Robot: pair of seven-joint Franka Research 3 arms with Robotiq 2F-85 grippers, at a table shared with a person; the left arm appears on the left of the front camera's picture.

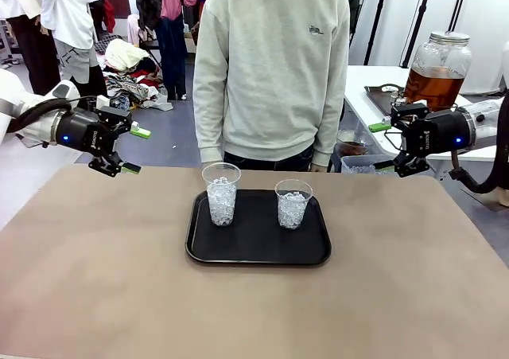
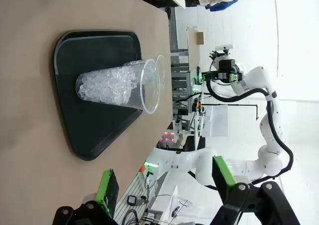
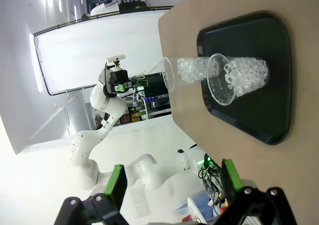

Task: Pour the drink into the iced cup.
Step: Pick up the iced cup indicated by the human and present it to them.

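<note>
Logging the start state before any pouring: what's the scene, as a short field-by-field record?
tray: black, on the brown table
left cup: clear plastic, upright on tray, ice inside
right cup: same, standing apart from it
jar: glass, metal lid, amber drink, on white side table
left gripper: open, empty, off the tray
right gripper: open, empty, off the tray
person: standing at far side

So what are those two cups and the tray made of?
The left cup and right cup look like thin clear plastic, possibly glass: the ice shows through. The tray looks like matte black plastic, rim faintly shiny, though coated metal is possible.
</note>
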